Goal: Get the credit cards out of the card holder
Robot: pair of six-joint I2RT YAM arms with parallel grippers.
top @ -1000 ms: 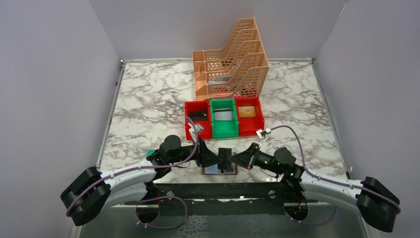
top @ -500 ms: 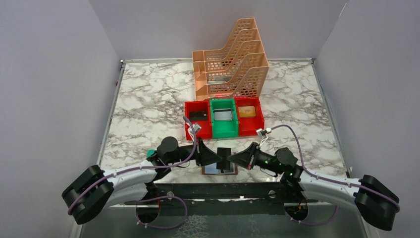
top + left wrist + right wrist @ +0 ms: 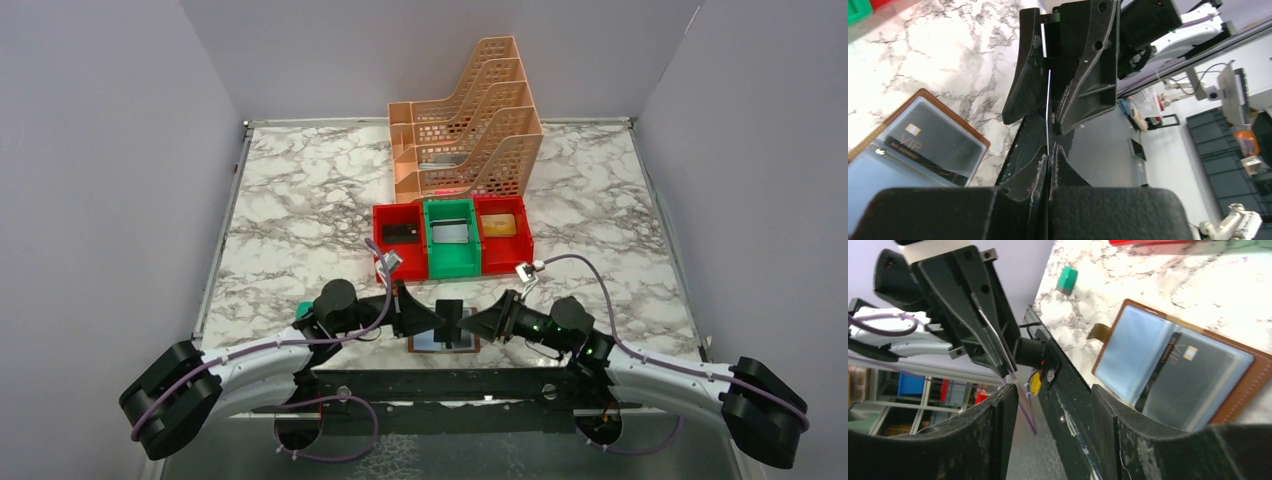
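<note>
The credit card (image 3: 452, 308) hangs in the air at the lower middle of the top view, above the near edge of the table (image 3: 300, 200). Both wrist cameras catch it only edge-on, as a thin pale line, so its face and any print cannot be made out. The left gripper (image 3: 1048, 157) has its jaws clenched on one edge of the card. The right gripper (image 3: 1053, 400) faces it from the other side with jaws released, one finger on each side of the card; whether either touches it I cannot tell.

From above, the two grippers cover much of the card holder (image 3: 1130, 347), which lies open on the table beneath them. The contents of the three bins are too small to identify: something dark in the left red bin (image 3: 400, 243), something greyish in the green bin (image 3: 452, 240), something tan in the right red bin (image 3: 503, 235).

A black card (image 3: 1193, 375) sits under a clear pocket of the holder. It reads "VIP" in pale letters beside a small pale square. The fine print along its edge is unreadable.

The holder is brown and leather-like outside, with grey-blue translucent pockets and a tan snap tab (image 3: 1098, 331) at its upper left edge. The table is white with grey marble veining. A stepped, perforated peach plastic file rack (image 3: 470, 130) stands at the upper middle of the top view. A small green block (image 3: 1066, 280) lies on the table near the top of the right wrist view.
</note>
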